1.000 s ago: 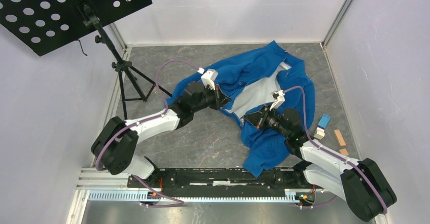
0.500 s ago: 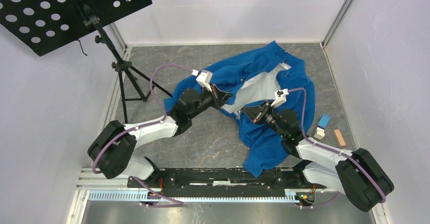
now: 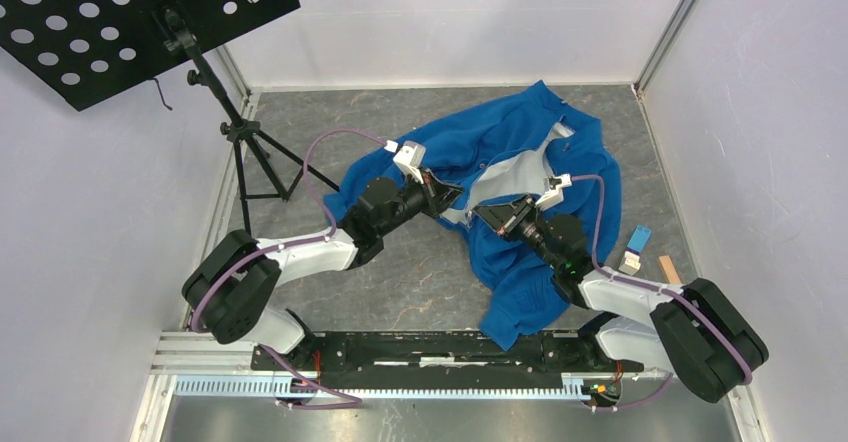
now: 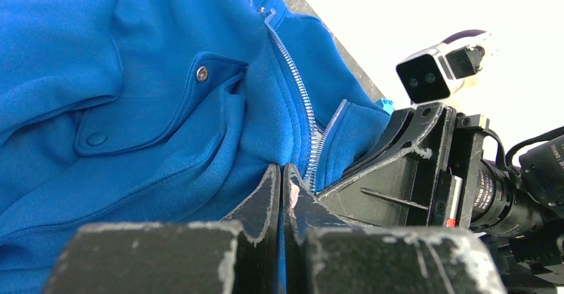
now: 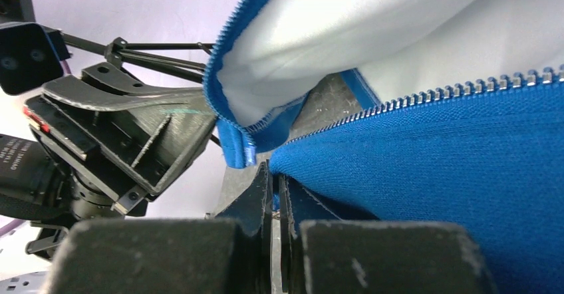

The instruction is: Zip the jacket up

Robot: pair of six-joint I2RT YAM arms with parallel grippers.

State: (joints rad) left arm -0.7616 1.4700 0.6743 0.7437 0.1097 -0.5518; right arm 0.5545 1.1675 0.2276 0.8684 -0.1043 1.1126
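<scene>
The royal-blue fleece jacket lies open on the grey table, its pale lining showing in the middle. My left gripper is shut on the left front edge of the jacket beside the light zipper teeth. My right gripper is shut on the right front edge near its bottom end, with the zipper teeth running just above the fingers. The two grippers sit close together, tips facing. The metal pull is not visible.
A black music stand on a tripod stands at the back left. A blue block, a white block and a wooden block lie at the right. White walls surround the table.
Both grippers have moved closer together, drawing the two front edges of the jacket toward each other. The visible patch of pale lining has narrowed.
</scene>
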